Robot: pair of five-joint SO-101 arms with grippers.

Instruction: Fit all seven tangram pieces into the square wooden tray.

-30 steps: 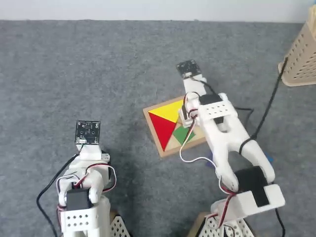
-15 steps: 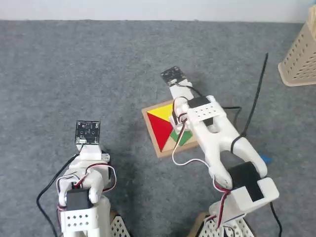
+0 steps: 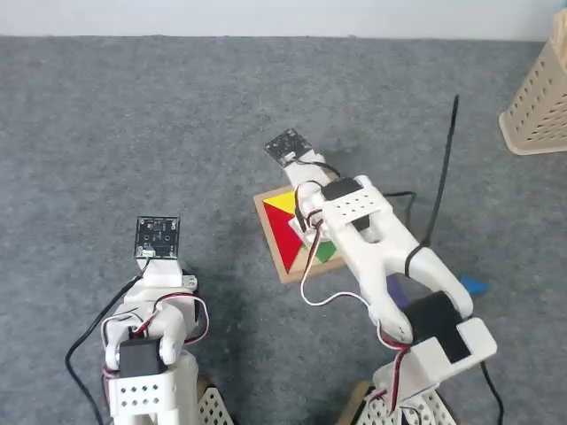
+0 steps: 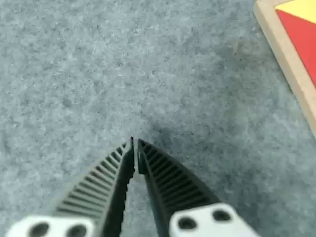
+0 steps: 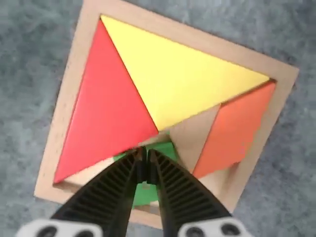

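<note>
The square wooden tray (image 5: 70, 94) holds a red triangle (image 5: 106, 108), a yellow triangle (image 5: 173, 81), an orange piece (image 5: 237, 126) and a green piece (image 5: 148, 190), with a bare wood gap (image 5: 190, 136) between them. My right gripper (image 5: 143, 155) is shut, its tips just above the green piece's edge at the tray's middle. In the high view the right arm (image 3: 354, 221) lies across the tray (image 3: 268, 235). A purple piece (image 3: 396, 288) and a blue piece (image 3: 472, 286) lie on the carpet beside that arm. My left gripper (image 4: 134, 145) is shut over bare carpet, left of the tray's corner (image 4: 276, 29).
Grey carpet covers the table. A perforated beige basket (image 3: 536, 97) stands at the back right. A black cable (image 3: 443, 177) arcs up from the right arm. The left arm (image 3: 151, 301) stays at the front left.
The right arm has swung left across the tray, its wrist camera ending up over the tray's back-left side. The purple piece came into sight beside it. The left arm stayed still.
</note>
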